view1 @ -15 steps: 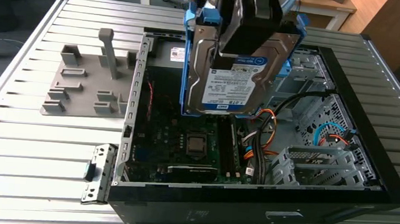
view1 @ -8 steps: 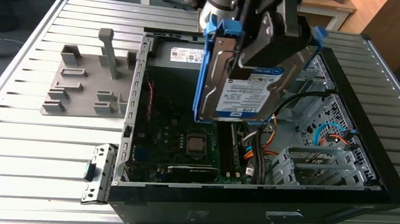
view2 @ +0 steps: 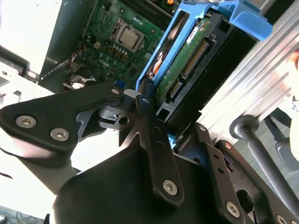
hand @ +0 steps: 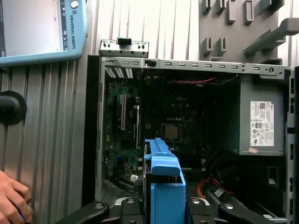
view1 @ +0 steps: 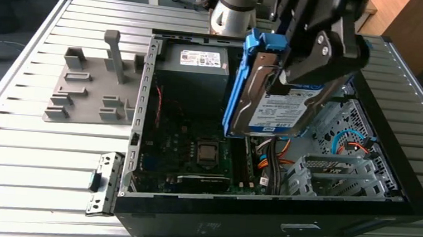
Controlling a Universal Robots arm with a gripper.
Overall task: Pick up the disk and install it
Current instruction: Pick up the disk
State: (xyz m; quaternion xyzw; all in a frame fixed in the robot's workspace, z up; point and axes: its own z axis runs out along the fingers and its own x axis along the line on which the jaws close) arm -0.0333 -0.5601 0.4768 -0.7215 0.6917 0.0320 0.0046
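In the exterior view, the flat silver disk with a white-and-blue label and a blue plastic frame (view1: 275, 112) is held tight by the black metal gripper (view1: 293, 74). The disk is kept up in the air over the open black computer case (view1: 264, 214). It is stood on its edge and tipped a little, with the label turned toward the exterior camera. A grey metal power box with a white sticker (view1: 200, 67) and a green board (view1: 194, 151) are seen inside the case. The case is laid on a silver slatted table (view1: 37, 156), beside a grey plastic holder (view1: 86, 90). In the second wrist view, the disk's edge (view2: 187, 65) is pinched by black fingers (view2: 148, 114). In the first wrist view, the blue frame (hand: 163, 184) is seen above the case, and a hand (hand: 14, 200) is rested on the table.
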